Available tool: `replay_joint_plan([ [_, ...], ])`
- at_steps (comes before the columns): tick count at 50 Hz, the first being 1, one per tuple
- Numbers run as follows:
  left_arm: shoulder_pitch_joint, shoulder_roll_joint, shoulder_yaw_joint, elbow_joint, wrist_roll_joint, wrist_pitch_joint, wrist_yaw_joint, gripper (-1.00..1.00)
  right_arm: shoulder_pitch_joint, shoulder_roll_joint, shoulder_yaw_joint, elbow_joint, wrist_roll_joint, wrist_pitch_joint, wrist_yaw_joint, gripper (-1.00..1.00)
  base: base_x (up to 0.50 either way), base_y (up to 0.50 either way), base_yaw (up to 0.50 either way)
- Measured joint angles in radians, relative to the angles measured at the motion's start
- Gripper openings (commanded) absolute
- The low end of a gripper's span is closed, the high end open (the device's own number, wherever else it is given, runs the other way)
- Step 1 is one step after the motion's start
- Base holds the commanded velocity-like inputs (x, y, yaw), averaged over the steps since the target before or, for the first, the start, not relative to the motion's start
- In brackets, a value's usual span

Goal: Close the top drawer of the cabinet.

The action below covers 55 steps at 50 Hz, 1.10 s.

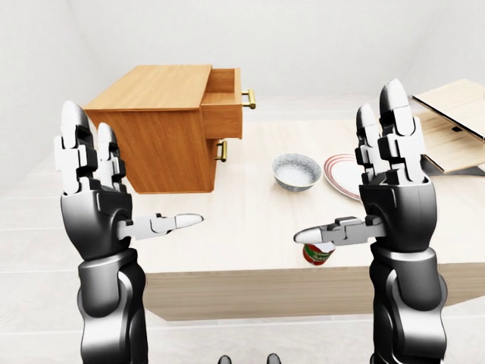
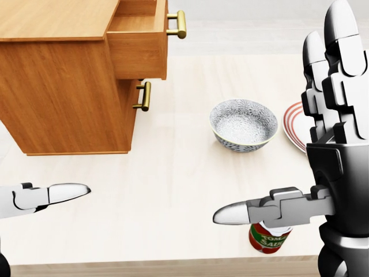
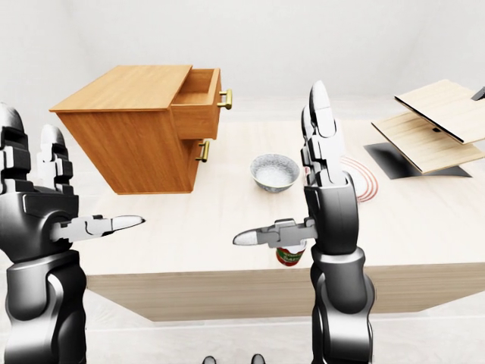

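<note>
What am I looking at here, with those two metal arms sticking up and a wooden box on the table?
These are simulator renders from three cameras on a humanoid robot's head, all looking out over its own arms. The left robot hand and right robot hand are raised with fingers spread open, holding nothing. The wooden box is a small cabinet standing on the table. Its top drawer is pulled out, while the one below looks shut. Closing that top drawer is the job. Also on the table are a patterned bowl, a red-ringed plate and a tomato sauce can, partly hidden behind the right thumb.
</note>
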Motion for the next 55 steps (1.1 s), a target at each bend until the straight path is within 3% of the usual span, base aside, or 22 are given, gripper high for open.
replay_joint_plan([
  [17, 0.008, -0.003, 0.0, 0.014, 0.001, 0.0, -0.006, 1.0, 0.013, 0.005, 0.007, 0.004, 0.016, 0.0, 0.011, 1.0, 0.08, 0.5, 0.0],
  [30, 0.012, -0.004, 0.001, 0.021, -0.001, 0.0, -0.007, 1.0, 0.02, 0.01, 0.008, 0.009, 0.028, 0.0, 0.009, 1.0, 0.11, 0.0, 0.0],
  [55, 0.008, -0.005, -0.001, 0.026, -0.015, 0.0, -0.008, 1.0, 0.036, 0.007, 0.017, 0.024, 0.027, 0.0, 0.016, 1.0, 0.35, 0.0, 0.0],
])
